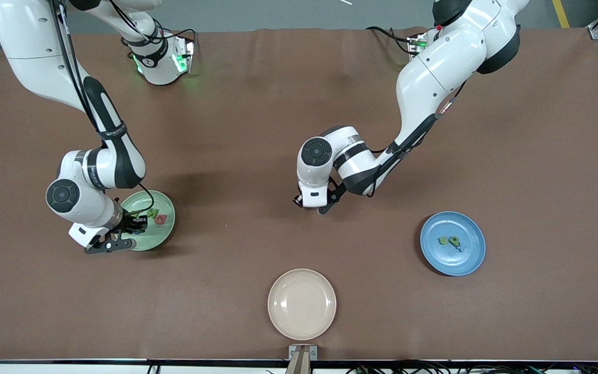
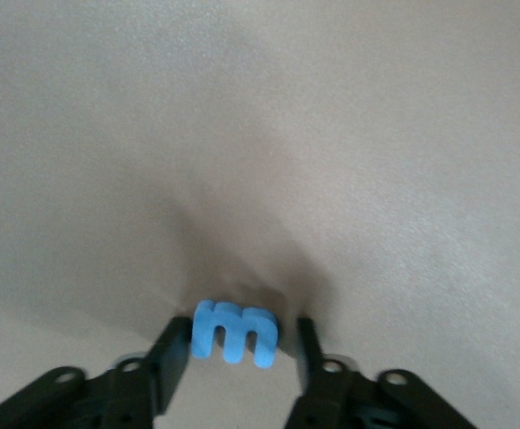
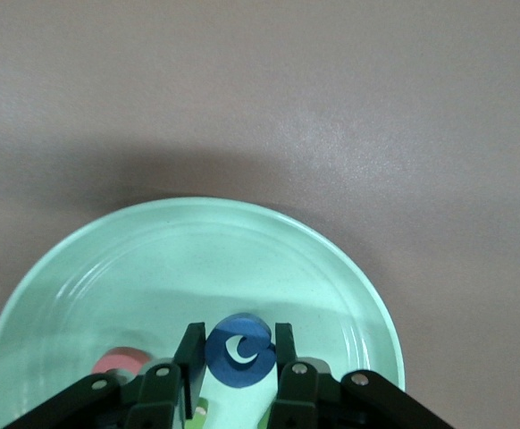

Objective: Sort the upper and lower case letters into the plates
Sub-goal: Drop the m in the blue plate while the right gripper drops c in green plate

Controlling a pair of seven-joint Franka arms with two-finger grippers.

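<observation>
Three plates on the brown table [image 1: 257, 130]. Nearest the front camera, mid-table: cream-beige plate [image 1: 302, 304], nothing in it.

Next farther, toward the left arm's end: blue plate [image 1: 452, 243], lying flat, with small letters [image 1: 450, 241] resting in its well, green and blue ones as far as can be told.

About level with it, toward the right arm's end: pale green plate [image 1: 149, 219], partly covered by the right arm's wrist. A red letter [image 1: 160, 219] and another pale letter [image 1: 152, 214] lie in it.

Right end effector [image 1: 128, 232] hangs low over the pale green plate, near its rim on the camera side. In the right wrist view its fingers [image 3: 188, 357] pinch a dark blue rounded letter [image 3: 239, 349] just above the plate's well [image 3: 153, 268]; the red letter [image 3: 119, 362] shows beside it.

Farther from the camera, mid-table: left end effector [image 1: 310, 205], well apart from all three plates, down close to bare table. In the left wrist view its fingers [image 2: 172, 353] are closing on a light blue lowercase m [image 2: 234, 332], one finger at each end of the letter; whether the m touches the table cannot be told
</observation>
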